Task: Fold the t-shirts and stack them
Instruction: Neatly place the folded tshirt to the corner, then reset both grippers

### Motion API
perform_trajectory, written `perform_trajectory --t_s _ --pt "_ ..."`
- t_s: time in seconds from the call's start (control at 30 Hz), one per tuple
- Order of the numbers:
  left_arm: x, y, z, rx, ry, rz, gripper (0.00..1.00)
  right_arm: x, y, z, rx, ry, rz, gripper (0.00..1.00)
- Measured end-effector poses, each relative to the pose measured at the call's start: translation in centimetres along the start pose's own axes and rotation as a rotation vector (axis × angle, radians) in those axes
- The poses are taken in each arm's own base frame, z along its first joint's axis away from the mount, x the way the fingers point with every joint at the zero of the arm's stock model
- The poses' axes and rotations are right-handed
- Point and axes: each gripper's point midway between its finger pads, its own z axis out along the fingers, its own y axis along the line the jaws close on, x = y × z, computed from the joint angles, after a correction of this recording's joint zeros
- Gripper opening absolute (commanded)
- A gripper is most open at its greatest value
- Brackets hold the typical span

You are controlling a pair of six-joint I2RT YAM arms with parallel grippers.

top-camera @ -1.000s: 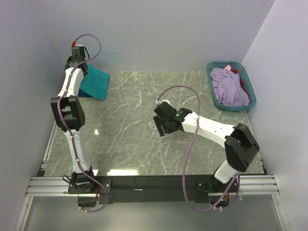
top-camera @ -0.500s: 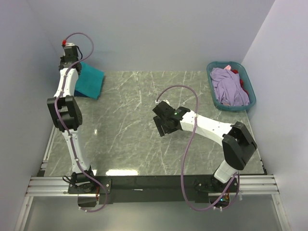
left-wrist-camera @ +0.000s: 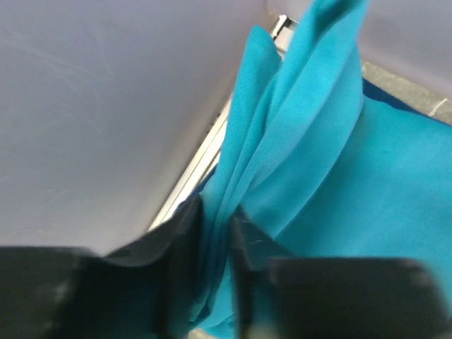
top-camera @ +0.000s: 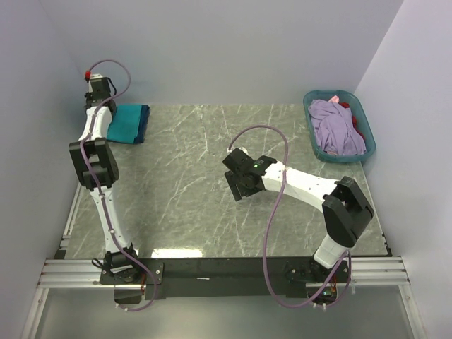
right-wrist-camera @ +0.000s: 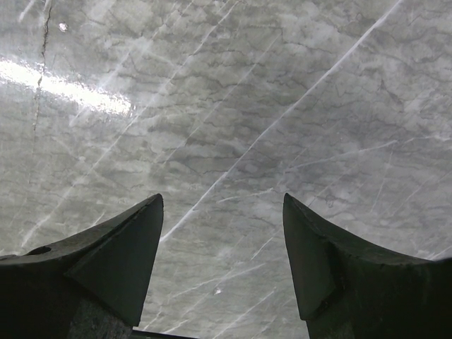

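Pinching a raised fold of the teal t-shirt [left-wrist-camera: 332, 176] between the fingers of my left gripper [left-wrist-camera: 215, 212], I am holding that arm stretched out to the far left corner of the bench [top-camera: 183, 176]. The cloth is running up from between the two dark fingers, which are standing close on either side of it. The rest of the shirt is lying folded flat on the bench just beyond the gripper and to its right. A strip of darker blue cloth [left-wrist-camera: 385, 95] is showing at the shirt's far edge. The pale wall [left-wrist-camera: 92, 106] is standing right beside the gripper on its left.

My right gripper [right-wrist-camera: 222, 201] is hanging spread wide, with nothing between its fingers, above bare marble near the middle of the bench and well apart from the teal shirt. Far off to its right, in the corner, a teal plastic basket [top-camera: 308, 127] is holding a crumpled lavender t-shirt [top-camera: 335, 131], with a bit of a red t-shirt [top-camera: 345, 106] peeking out beside it.
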Motion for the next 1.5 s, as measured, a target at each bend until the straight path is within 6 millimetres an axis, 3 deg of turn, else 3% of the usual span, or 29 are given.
perform_trajectory --t_s 0.07,0.13,0.33,0.5,0.6,0.67,0.87,1.0,1.17,1.3,1.4,1.5 --pt "0.4 -0.1 0.4 -0.001 0.004 -0.011 0.58 0.0 0.0 0.0 0.000 0.001 0.000 0.75" --pt "0.6 -0.2 0.7 -0.005 0.004 -0.027 0.75 0.0 0.0 0.0 0.000 0.001 0.000 0.75" --pt "1.4 0.2 1.2 -0.018 0.014 -0.075 0.99 0.0 0.0 0.0 0.000 0.002 -0.001 0.74" --pt "1.1 0.0 0.8 0.010 0.014 -0.113 0.99 0.0 0.0 0.0 0.000 0.002 -0.001 0.74" --pt "0.3 0.0 -1.2 0.043 0.006 -0.141 0.99 0.0 0.0 0.0 0.000 0.002 -0.001 0.74" --pt "-1.0 0.4 -2.8 0.050 -0.016 -0.164 0.99 0.0 0.0 0.0 0.000 0.002 -0.001 0.74" --pt "-7.8 2.9 -7.4 0.005 -0.159 -0.245 0.99 -0.1 0.0 0.0 -0.001 -0.003 0.001 0.73" --pt "-8.8 3.2 -8.6 0.022 -0.184 -0.259 0.99 -0.2 0.1 0.1 -0.005 -0.009 0.003 0.73" --pt "-6.3 1.1 -9.0 0.115 -0.114 -0.254 0.99 -0.2 -0.1 0.1 -0.004 -0.027 0.022 0.75" --pt "-4.0 -2.7 -11.1 0.238 -0.032 -0.241 0.99 -1.4 -1.7 -0.8 0.008 -0.070 0.093 0.75" --pt "-3.3 -6.1 -15.3 0.356 0.005 -0.229 0.99 -2.8 -4.3 -2.1 0.050 -0.130 0.179 0.77" --pt "-2.7 -9.0 -21.3 0.489 0.014 -0.216 0.99 -4.2 -7.6 -4.0 0.107 -0.203 0.277 0.80"
